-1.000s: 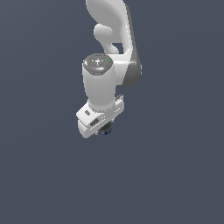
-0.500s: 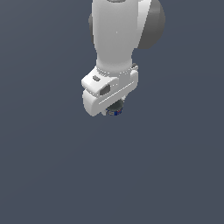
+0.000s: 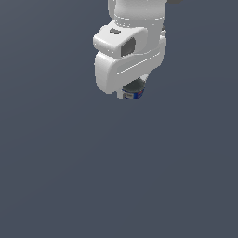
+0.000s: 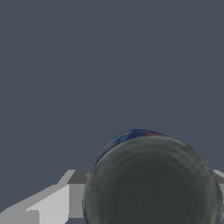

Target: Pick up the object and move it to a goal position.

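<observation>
White Panda arm (image 3: 132, 28) comes down from the top of the exterior view, its wide white hand (image 3: 128, 62) filling the upper centre. The can (image 3: 133, 91) sits directly beneath the hand, tucked up against its underside; only the lower part shows, a dark grey-black face and a strip of blue label with white and red marks. The can is narrower than the hand above it.

Wrist view: the can's round dark grey top (image 4: 153, 183) fills most of the near field, with a thin blue and red edge of label showing along its rim. Grey-white finger pieces (image 4: 52, 203) sit to either side of the can, right against its sides. Jaws look clamped on the can, one each side, though the contact points themselves are hidden behind the can.

Everything around the can is flat, uniform dark grey-blue ground (image 3: 69, 176), no shadow or edge. The can is not touching that surface but held clear of it.
</observation>
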Motion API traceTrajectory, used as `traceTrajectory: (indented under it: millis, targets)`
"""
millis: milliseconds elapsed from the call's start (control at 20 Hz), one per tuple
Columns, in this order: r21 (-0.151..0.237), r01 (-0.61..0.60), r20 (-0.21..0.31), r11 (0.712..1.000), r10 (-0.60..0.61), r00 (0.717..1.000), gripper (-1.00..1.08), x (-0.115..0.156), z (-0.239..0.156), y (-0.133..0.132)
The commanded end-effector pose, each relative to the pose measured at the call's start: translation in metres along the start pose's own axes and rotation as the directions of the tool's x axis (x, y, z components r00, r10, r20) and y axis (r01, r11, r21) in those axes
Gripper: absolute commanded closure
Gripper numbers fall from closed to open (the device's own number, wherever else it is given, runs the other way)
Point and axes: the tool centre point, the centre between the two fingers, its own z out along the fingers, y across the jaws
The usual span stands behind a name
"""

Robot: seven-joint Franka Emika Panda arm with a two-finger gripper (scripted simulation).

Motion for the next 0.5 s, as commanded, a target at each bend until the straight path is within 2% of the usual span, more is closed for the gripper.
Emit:
traceTrajectory:
  millis: [0,450]
  targets:
    - [0.001,-0.001,0.0,1.0,0.001,1.0,1.08,0.002,-0.016,-0.004]
    - [0.001,-0.002,0.0,1.0,0.002,1.0,1.08,0.007,-0.039,-0.01]
